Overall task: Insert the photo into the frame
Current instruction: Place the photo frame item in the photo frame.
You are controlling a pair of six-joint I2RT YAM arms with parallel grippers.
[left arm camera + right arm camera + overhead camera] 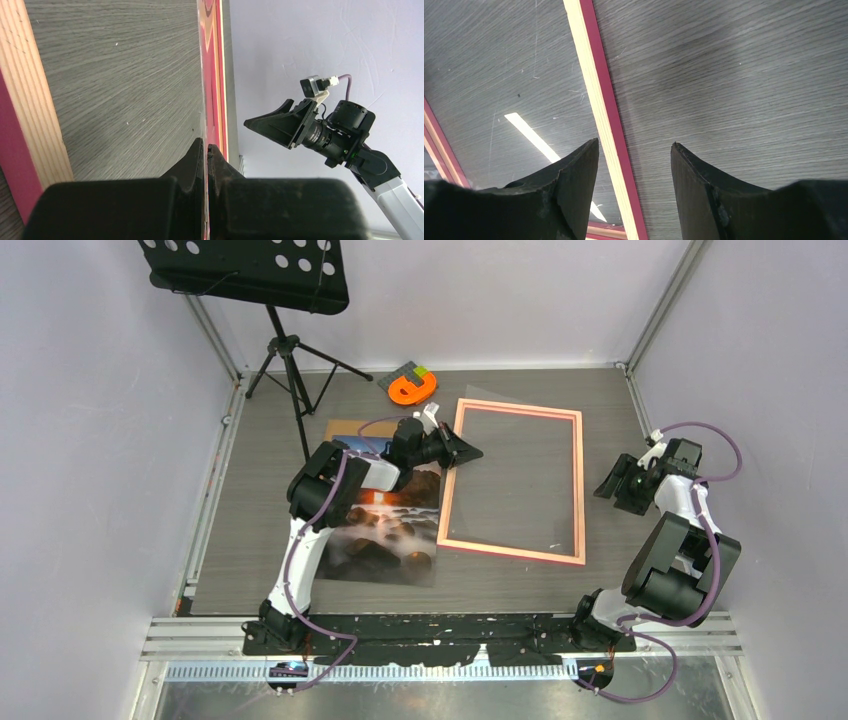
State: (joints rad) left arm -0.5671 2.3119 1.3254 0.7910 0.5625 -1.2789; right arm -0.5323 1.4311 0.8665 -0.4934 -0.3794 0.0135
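- Lying flat on the worktop (250,540), the photo (385,530) looks thin, light and floppy — pinch a free edge.
- Left gripper (473,453) is pressed closed at the frame (510,550); right gripper (608,487) has its jaws half apart, holding nothing.

A black music stand (250,275) is standing on its tripod at the far left corner of the grey wood-grain table (250,495). An orange tape-like roll (411,390) lies near the far edge, touching a small grey-green item (410,372). A brown board (345,427) shows a strip left of the middle, and a clear sheet (510,475) near the centre is held up at its edge by the left gripper
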